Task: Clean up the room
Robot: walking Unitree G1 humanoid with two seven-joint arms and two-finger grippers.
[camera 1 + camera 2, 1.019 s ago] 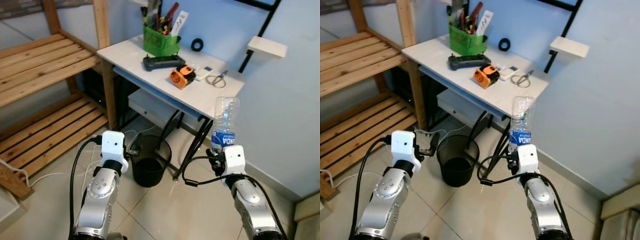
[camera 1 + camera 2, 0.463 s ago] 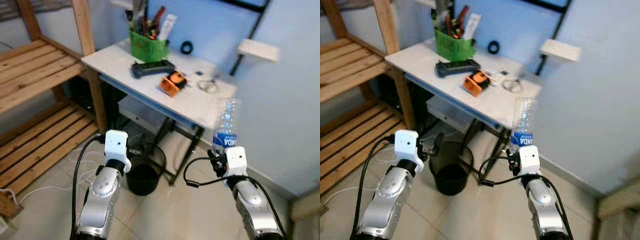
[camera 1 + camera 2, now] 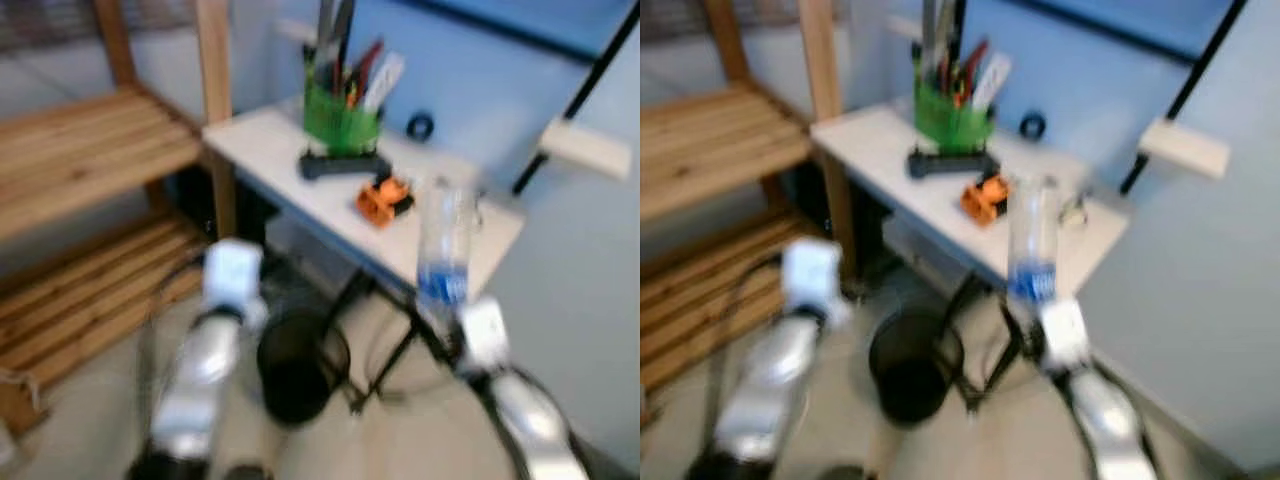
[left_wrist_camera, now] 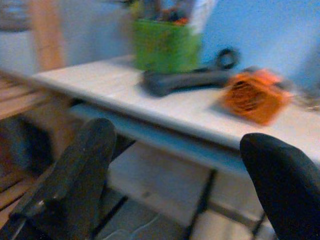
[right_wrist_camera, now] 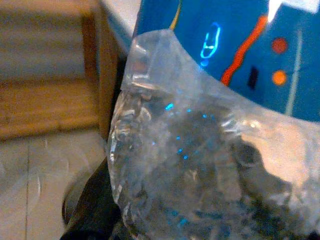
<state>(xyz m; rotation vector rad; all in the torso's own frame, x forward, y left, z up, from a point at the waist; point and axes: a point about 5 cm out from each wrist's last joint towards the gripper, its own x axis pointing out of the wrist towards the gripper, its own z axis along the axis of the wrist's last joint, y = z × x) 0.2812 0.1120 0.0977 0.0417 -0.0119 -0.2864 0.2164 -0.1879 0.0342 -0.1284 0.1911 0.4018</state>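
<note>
An upright clear plastic bottle [image 3: 443, 250] with a blue label is held at its base by my right gripper [image 3: 447, 318], which is shut on it. In the right wrist view the crinkled bottle [image 5: 200, 150] sits close against the camera. A black wastebasket [image 3: 300, 365] stands on the floor under the table, between my two arms. My left gripper [image 4: 175, 165] is open with nothing between its fingers and points at the table edge. Its white wrist housing [image 3: 233, 275] is to the left of the wastebasket. Both eye views are blurred.
A white table [image 3: 270, 150] carries a green tool basket [image 3: 342, 125], a black controller [image 3: 340, 165] and an orange device [image 3: 385, 198]. Wooden slatted shelving [image 3: 90, 160] fills the left. A small white wall shelf [image 3: 585, 150] is at the right. Black table legs cross beside the wastebasket.
The whole picture has shifted and blurred, so the camera is moving; the table looks nearer. My right gripper still holds the bottle upright and my left gripper stays open.
</note>
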